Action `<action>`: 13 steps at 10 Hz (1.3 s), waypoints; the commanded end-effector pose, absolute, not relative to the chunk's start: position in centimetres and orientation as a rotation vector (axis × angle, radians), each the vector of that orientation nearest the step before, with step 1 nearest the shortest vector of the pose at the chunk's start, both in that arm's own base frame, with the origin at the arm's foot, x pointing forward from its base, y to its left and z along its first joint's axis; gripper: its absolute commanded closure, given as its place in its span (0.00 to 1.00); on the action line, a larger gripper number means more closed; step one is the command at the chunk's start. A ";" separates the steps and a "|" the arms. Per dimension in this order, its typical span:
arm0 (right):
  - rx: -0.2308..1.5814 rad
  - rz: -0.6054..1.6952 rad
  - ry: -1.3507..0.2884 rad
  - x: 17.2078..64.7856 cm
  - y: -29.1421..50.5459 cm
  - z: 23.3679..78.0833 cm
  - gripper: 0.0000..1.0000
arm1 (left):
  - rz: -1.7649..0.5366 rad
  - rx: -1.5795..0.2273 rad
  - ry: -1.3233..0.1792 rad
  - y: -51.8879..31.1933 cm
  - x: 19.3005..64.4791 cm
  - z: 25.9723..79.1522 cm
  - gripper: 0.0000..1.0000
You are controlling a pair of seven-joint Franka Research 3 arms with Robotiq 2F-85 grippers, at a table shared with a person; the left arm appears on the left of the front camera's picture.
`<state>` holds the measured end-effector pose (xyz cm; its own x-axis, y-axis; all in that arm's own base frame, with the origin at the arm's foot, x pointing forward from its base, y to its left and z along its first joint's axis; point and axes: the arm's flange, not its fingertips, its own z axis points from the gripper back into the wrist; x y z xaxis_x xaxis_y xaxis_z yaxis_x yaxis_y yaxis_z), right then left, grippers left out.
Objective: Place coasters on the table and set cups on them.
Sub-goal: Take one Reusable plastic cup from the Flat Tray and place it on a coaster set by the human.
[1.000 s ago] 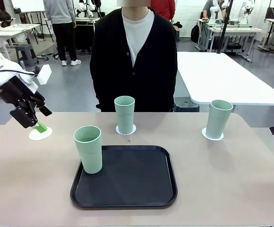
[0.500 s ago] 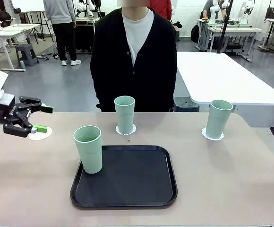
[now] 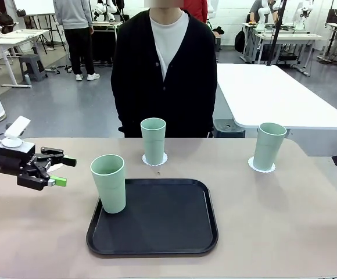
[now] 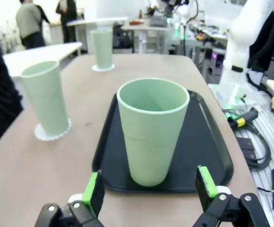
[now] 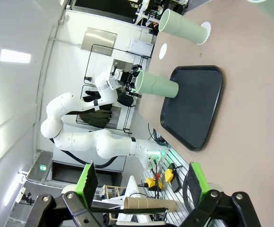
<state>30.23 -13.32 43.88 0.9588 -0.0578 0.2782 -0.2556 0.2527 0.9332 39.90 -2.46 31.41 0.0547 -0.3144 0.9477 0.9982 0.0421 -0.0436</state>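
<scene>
Since a sec ago the left gripper [image 3: 60,171] has swung down and round from over the far-left coaster [image 3: 54,167]: it now lies level, low over the table [image 3: 284,221], fingers pointing right at the nearest cup [image 3: 110,182], just short of it. Jaws wide apart, nothing between them. The wrist view shows the same gripper [image 4: 149,187] w/ green pads either side of that cup [image 4: 152,130], not touching. Cups, coasters & tray haven't moved.

Left to right: the far-left coaster is bare, partly hidden behind the gripper fingers. Next, the black tray [image 3: 157,218] holds one cup, upright on its back-left corner, empty inside per the wrist view; rest of the tray is bare. Mid table, a 2nd cup [image 3: 153,140] stands upright on its coaster [image 3: 154,159], just beyond the tray's far edge, in front of the person [image 3: 164,67]. Far right, a 3rd cup [image 3: 268,146] sits on a coaster [image 3: 261,165], well apart from the tray.

Right gripper [image 5: 141,184] is up off the table, fingers spread open, holding nothing.
</scene>
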 end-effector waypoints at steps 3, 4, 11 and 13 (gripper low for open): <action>1.316 0.143 -0.282 30.2 -13.4 43.9 0.00 | -1.276 -0.927 -0.934 -3.7 40.5 32.9 0.00; 1.316 0.143 -0.282 30.2 -13.4 43.9 0.00 | -1.300 -0.993 -0.954 -3.0 40.7 31.5 0.00; 1.316 0.143 -0.282 30.2 -13.4 43.9 0.00 | -1.440 -1.094 -1.016 -4.8 41.1 28.8 0.00; 1.316 0.143 -0.282 30.2 -13.4 43.9 0.00 | -1.443 -1.079 -1.045 -4.8 41.8 27.9 0.00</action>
<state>30.23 -13.33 43.88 0.9588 -0.0580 0.2781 -0.2554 0.2529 0.9332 41.05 -5.07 28.47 -0.0449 -0.2430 0.9690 0.9936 -0.1120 0.0180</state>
